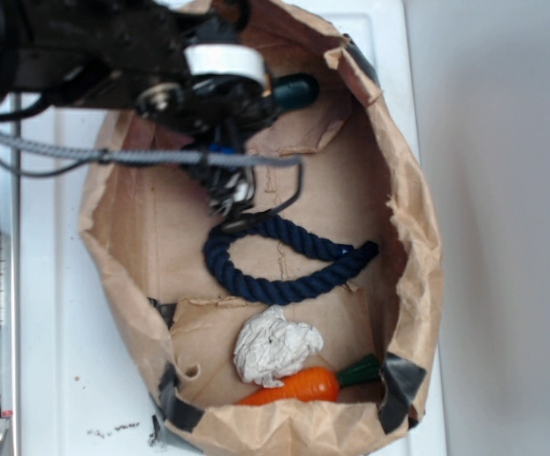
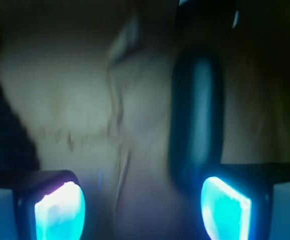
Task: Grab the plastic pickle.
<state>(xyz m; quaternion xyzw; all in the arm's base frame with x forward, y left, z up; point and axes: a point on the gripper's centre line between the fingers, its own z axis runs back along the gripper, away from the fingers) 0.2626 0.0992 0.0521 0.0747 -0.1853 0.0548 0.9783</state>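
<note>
Tool: black two-fingered tool (image 2: pixel 142 205) stood spread in the wrist view, glowing cyan pads (image 2: pixel 60 212) well apart, nothing between them.
Pickle: glossy, very dark green oblong plastic pickle (image 2: pixel 195 127) lay lengthwise just ahead of the right-side pad, off the centreline of the gap; in the exterior view only its rounded end (image 1: pixel 293 90) showed past the arm.
Bag floor: creased brown paper bag (image 1: pixel 417 237) held everything; the pickle rested near its far wall.
Rope: dark navy twisted rope loop (image 1: pixel 275 261) lay mid-bag, apart from the pickle.
Other items: crumpled white paper wad (image 1: pixel 275 347) and orange plastic carrot with green top (image 1: pixel 298 387) sat at the bag's opposite end.
Bench: white bench (image 1: pixel 47 313) under the bag.
Risk 1: a straight advance would probably land one finger on the pickle and roll it away; offset is the cause.
Risk 2: smooth rounded skin could squirt out of a pinch near the end.
Risk 3: tool might snag the bag wall, which is close.
</note>
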